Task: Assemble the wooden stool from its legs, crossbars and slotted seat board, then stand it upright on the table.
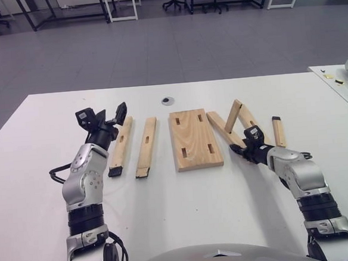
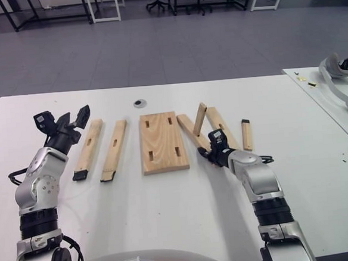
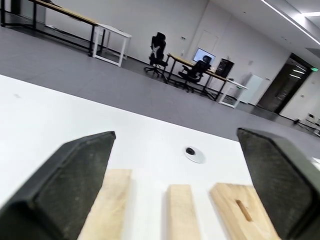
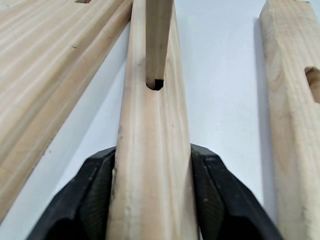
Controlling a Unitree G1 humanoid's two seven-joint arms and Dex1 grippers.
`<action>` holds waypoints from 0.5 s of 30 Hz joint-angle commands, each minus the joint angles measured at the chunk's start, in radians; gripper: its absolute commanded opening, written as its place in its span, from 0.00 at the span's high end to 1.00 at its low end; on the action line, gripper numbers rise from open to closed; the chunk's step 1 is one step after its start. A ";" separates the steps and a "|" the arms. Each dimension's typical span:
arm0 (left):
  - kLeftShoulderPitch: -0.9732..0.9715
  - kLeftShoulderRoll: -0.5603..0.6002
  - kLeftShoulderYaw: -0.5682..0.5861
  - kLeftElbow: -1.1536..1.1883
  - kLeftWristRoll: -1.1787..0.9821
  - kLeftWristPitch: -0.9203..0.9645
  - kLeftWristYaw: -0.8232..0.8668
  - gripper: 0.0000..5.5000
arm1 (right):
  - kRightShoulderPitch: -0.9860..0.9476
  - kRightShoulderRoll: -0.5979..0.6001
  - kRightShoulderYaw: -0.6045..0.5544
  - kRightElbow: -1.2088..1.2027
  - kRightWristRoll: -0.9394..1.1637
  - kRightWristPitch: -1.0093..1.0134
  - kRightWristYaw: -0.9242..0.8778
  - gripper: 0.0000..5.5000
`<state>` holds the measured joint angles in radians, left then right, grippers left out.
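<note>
On the table (image 1: 41,116), right of the board (image 1: 195,138), the right gripper (image 1: 245,151) clamps a leg (image 1: 224,129) with a crossbar (image 1: 233,115) standing tilted in its slot. The joint seems loose to me, so a lift or twist could tip it out. The left gripper (image 1: 104,115) hangs wide open over the leftmost leg (image 1: 121,145); I count four legs, two crossbars, one board.
</note>
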<state>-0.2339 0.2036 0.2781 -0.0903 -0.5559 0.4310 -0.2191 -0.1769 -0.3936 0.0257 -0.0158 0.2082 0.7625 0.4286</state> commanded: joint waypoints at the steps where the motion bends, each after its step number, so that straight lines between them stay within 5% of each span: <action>1: -0.012 0.030 -0.020 0.000 -0.017 0.034 -0.063 0.19 | 0.006 0.033 -0.037 -0.003 0.039 -0.028 0.010 0.62; 9: -0.198 0.107 0.050 0.114 -0.195 0.147 -0.216 0.19 | -0.055 0.115 -0.173 -0.099 0.227 -0.039 0.042 0.62; 15: -0.318 0.133 -0.017 0.148 -0.378 0.418 -0.376 0.19 | -0.129 0.153 -0.246 -0.261 0.628 0.124 0.179 0.62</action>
<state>-0.5182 0.3141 0.2804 0.0491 -0.9021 0.7819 -0.5637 -0.2526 -0.2430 -0.1787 -0.2411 0.7431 0.8448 0.5988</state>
